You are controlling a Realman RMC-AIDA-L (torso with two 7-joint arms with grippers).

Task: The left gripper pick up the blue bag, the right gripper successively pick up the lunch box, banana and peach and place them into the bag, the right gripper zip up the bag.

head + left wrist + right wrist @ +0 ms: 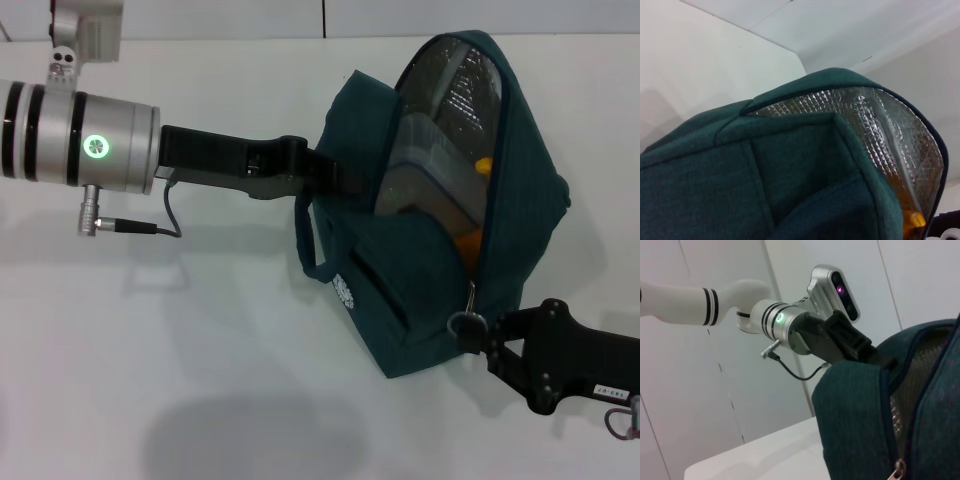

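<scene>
We see the blue bag (430,290), teal with foil lining, gaping mid-table; the lunch box (425,170) and banana (482,166) sit inside. Left gripper (345,178) clamps its handle; right gripper (478,330) pinches the zipper pull (466,322).

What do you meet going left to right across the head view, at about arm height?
Silver wrist of the left arm → left gripper at the bag's edge → blue bag, open, lunch box inside → right gripper at the ring zipper pull.
</scene>
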